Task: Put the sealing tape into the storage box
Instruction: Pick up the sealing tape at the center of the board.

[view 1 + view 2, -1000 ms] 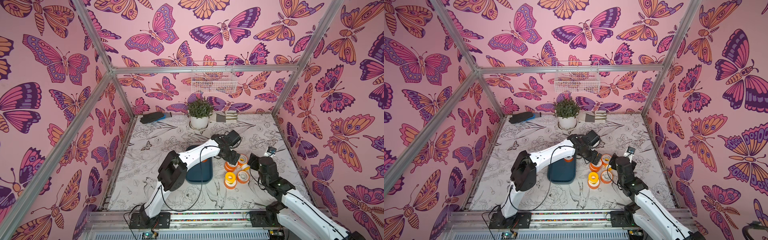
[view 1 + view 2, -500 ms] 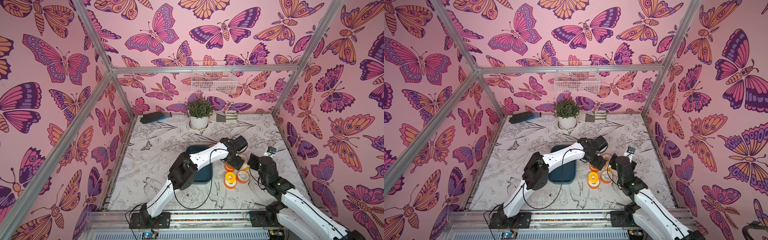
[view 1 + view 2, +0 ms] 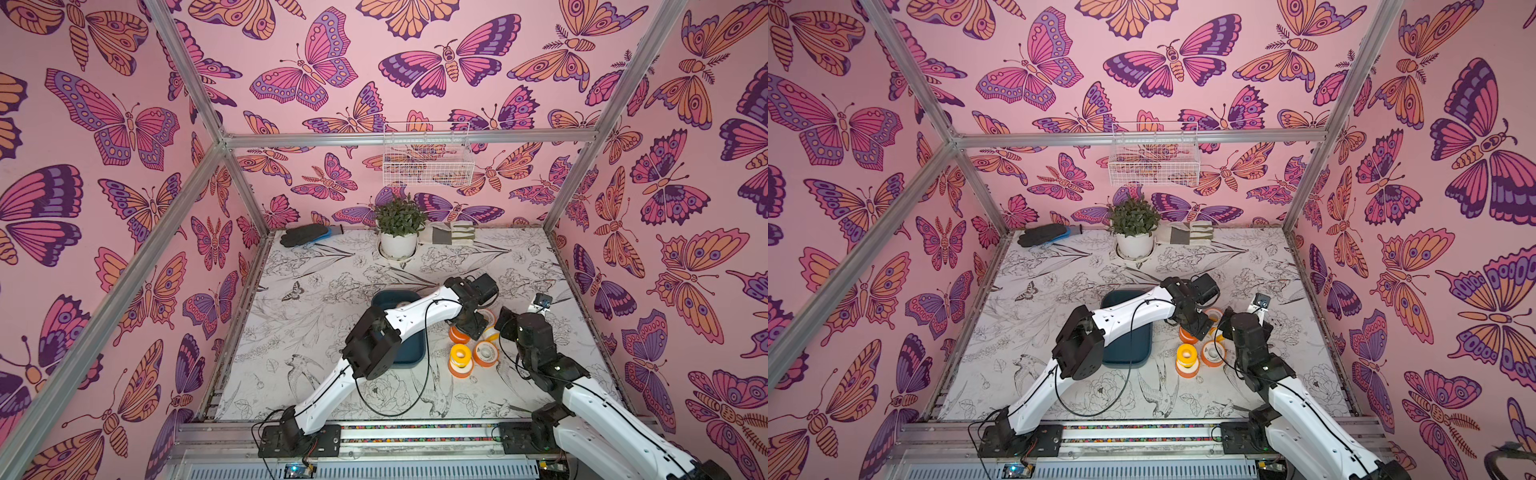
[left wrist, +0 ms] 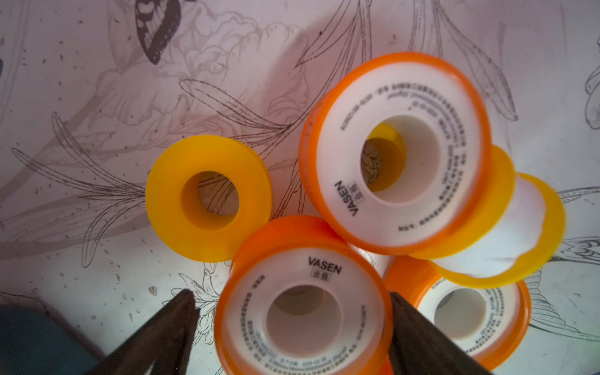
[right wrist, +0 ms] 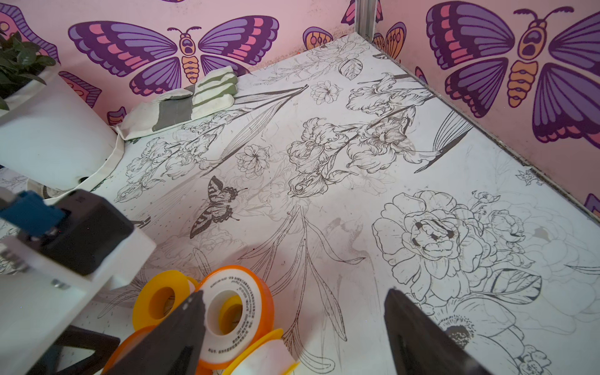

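The sealing tape, small round spools of white tape with orange or yellow plastic flanges, lies clustered on the flower-printed table just beside the shallow dark teal plastic storage box. I judge them light, stiff and slick-rimmed, best pinched across the flanges. My left gripper stands spread astride one orange spool, not yet clamped. Neighbouring spools touch it and may drag along. The right gripper, spread and empty, hovers near. The green potted plant and the work gloves sit well apart.
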`<state>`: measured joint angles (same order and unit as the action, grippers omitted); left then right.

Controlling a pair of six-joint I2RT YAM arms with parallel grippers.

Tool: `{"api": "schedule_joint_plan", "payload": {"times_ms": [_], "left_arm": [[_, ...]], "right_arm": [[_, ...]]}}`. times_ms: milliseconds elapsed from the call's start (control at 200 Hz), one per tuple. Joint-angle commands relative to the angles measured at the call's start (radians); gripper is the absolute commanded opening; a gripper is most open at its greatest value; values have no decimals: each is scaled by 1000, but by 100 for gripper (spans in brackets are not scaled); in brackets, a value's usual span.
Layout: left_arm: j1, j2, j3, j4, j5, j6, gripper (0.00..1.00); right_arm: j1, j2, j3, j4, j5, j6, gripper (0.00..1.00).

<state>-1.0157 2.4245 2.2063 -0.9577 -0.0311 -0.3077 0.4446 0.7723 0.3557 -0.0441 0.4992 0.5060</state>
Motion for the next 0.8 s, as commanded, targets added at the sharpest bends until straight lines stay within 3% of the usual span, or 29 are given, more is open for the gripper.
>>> {"api": "schedule_joint_plan", "payload": {"times_ms": [0, 275, 446, 791], "left_arm": [[-7, 28, 24, -38, -27, 7, 87], [-9, 31, 28, -50, -42, -2, 80], [-9, 23, 30, -64, -67, 1, 69], [-12, -52, 2, -67, -111, 4, 62]], "right_arm": [[-12, 2, 24, 9, -1, 14, 90], [-14, 2, 25, 9, -3, 15, 90], [-15, 4, 25, 10, -6, 15, 90], [-17, 1, 23, 7, -7, 16, 90]]}}
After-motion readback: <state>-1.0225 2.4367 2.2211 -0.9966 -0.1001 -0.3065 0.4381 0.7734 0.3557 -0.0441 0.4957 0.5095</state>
